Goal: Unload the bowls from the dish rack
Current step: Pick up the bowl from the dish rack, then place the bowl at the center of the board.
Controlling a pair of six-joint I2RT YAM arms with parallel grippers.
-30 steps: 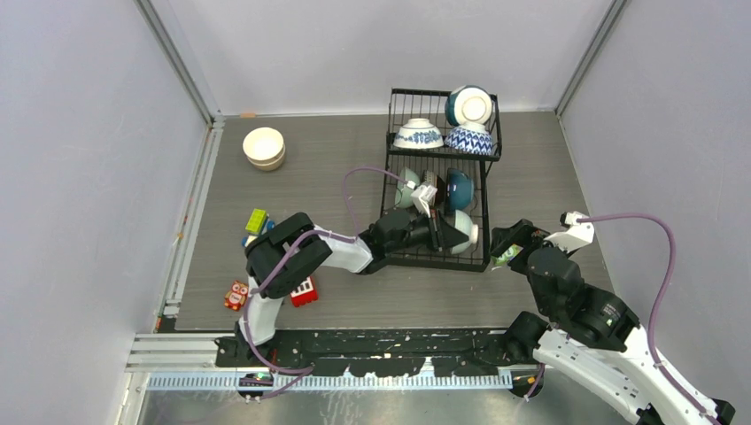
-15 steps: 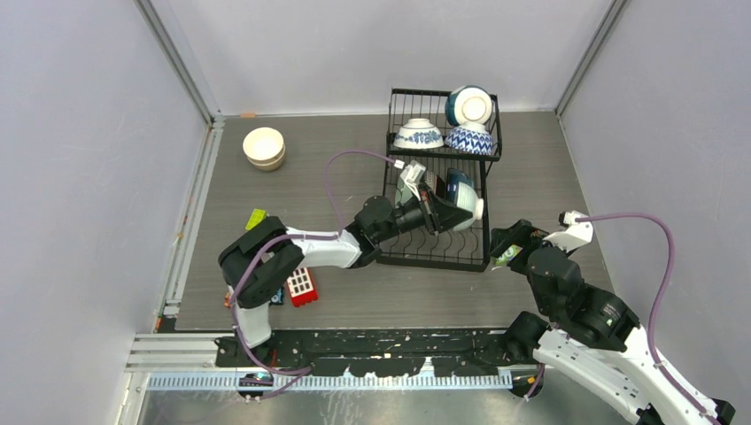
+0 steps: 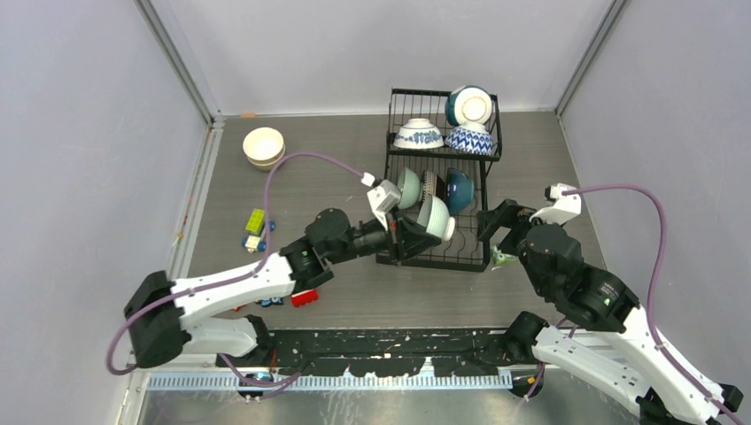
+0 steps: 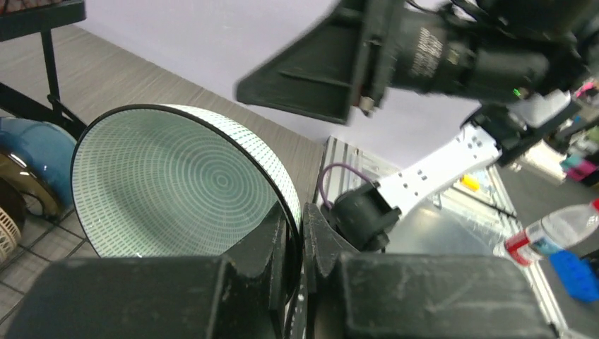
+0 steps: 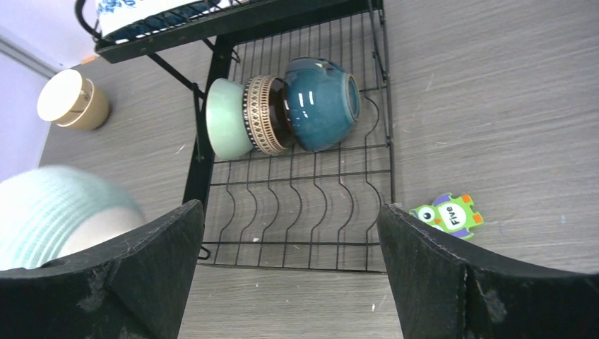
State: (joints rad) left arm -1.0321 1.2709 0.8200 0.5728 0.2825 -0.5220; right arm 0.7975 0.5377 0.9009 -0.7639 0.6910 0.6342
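Evidently the left tool (image 4: 297, 240) pinches the thin rim of a pale green bowl (image 4: 176, 191), probably the only edge narrow enough to grip, and holds it over the dish rack's (image 5: 212, 28) seven o'clock corner. Its wrist view shows that pinch; the top view hides it. At four o'clock the right tool (image 5: 289, 275) hovers, spread wide, empty.
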